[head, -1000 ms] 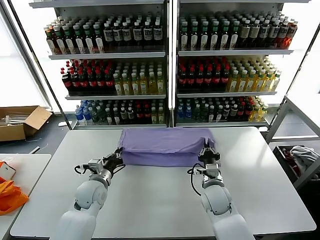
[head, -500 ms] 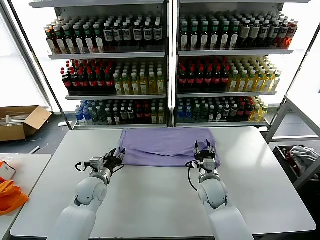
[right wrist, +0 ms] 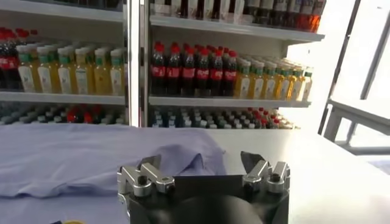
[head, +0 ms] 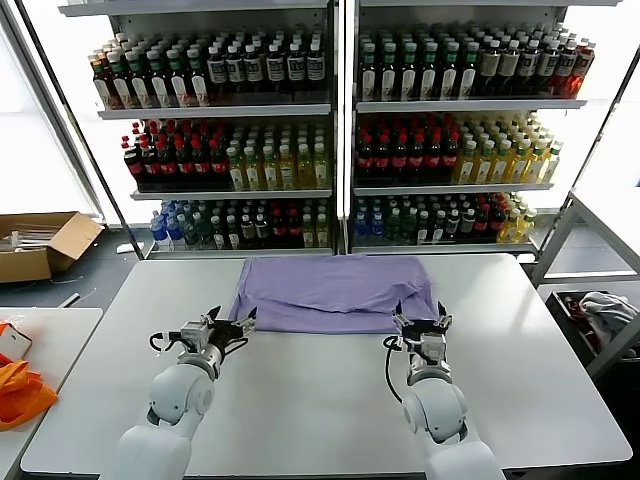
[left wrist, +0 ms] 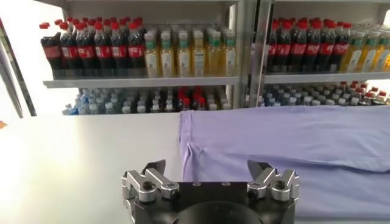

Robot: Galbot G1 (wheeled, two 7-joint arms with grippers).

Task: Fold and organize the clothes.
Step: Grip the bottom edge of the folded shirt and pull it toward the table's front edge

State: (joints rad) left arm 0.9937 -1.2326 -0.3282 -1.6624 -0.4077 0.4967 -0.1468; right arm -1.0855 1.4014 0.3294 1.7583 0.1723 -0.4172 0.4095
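Left end effector (head: 232, 327): near the robot on the desk's left half, fingers spread wide with nothing between them; it sits just short of the shirt's near left corner, not touching the cloth. In the left wrist view (left wrist: 210, 176) the two fingertips stand well apart with bare desk and the shirt's edge beyond them.

Right end effector (head: 421, 325): near the robot on the right half, fingers also spread and holding nothing, just in front of the shirt's near right corner. In the right wrist view (right wrist: 204, 170) the gap between the fingertips is clear, with purple cloth behind it.

Desk (head: 320, 400): white, flat, bare between the two arms.

Shirt (head: 335, 290): lavender-purple, lying flat across the far middle of the desk, folded over on itself so that a top layer ends in a sloping edge above the lower layer. The wrist views show it too (left wrist: 286, 143) (right wrist: 79, 158), slightly rumpled near its corners.

Cardboard box (head: 40, 245): open, on the floor far to the left of the desk.

Shelves (head: 340, 105): behind the desk, rows of bottles (head: 250, 160) with red, yellow, dark and clear contents.
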